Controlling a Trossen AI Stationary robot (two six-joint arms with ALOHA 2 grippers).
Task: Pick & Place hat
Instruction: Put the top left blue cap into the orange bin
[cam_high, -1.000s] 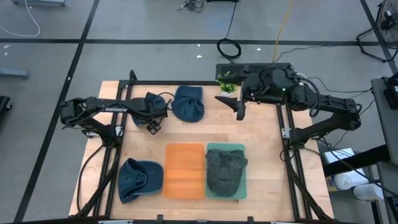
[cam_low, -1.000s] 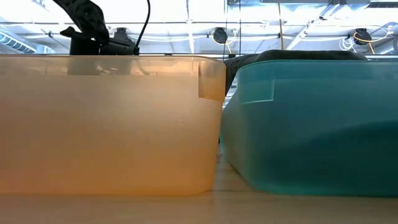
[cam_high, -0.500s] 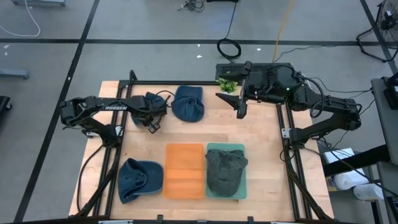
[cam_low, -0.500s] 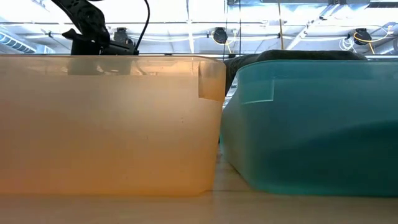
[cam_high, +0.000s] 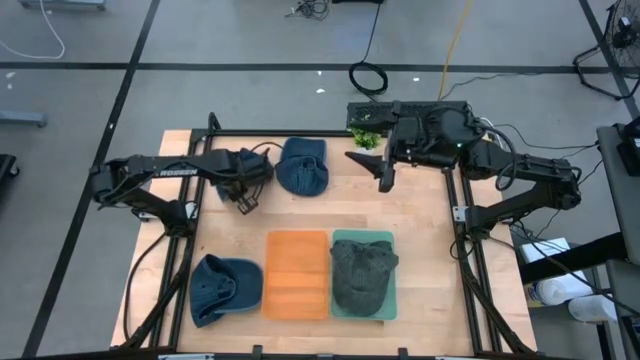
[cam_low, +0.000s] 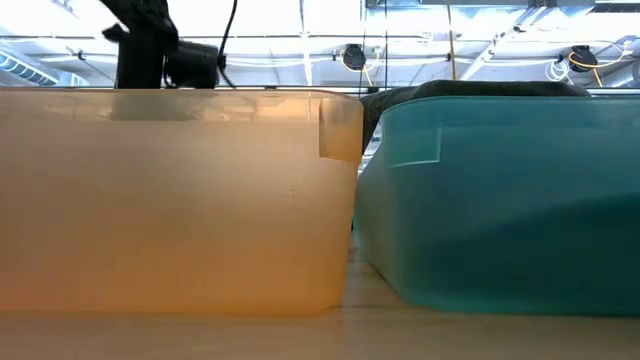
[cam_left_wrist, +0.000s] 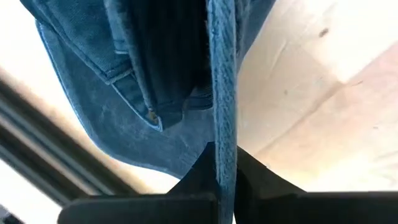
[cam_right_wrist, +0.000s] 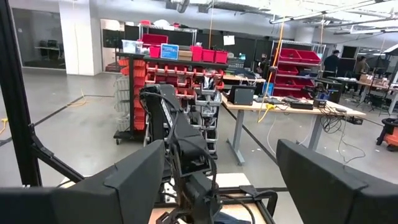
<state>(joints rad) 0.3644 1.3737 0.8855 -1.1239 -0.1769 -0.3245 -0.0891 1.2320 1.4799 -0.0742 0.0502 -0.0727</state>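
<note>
We see a pale wooden worktop (cam_high: 420, 230) on a grey floor, with shelves of red bins and workbenches in the room beyond. The left arm reaches low across the far left part of the worktop, and its left gripper (cam_high: 245, 197) is clamped on the edge of a blue hat (cam_left_wrist: 124, 118), whose cloth runs straight between the fingers in the left wrist view. The right arm is folded above the far right edge, its right gripper (cam_high: 386, 172) raised and level, fingers (cam_right_wrist: 118, 186) spread wide and holding nothing.

We count four hats: the held one, a second blue hat (cam_high: 303, 165) just beside it at the far edge, a third blue hat (cam_high: 224, 288) near the near left corner, and a dark grey hat (cam_high: 362, 272) lying in the teal bin (cam_high: 389, 300). There are two bins, side by side at the near edge; the orange bin (cam_high: 296, 274) holds no hat.
</note>
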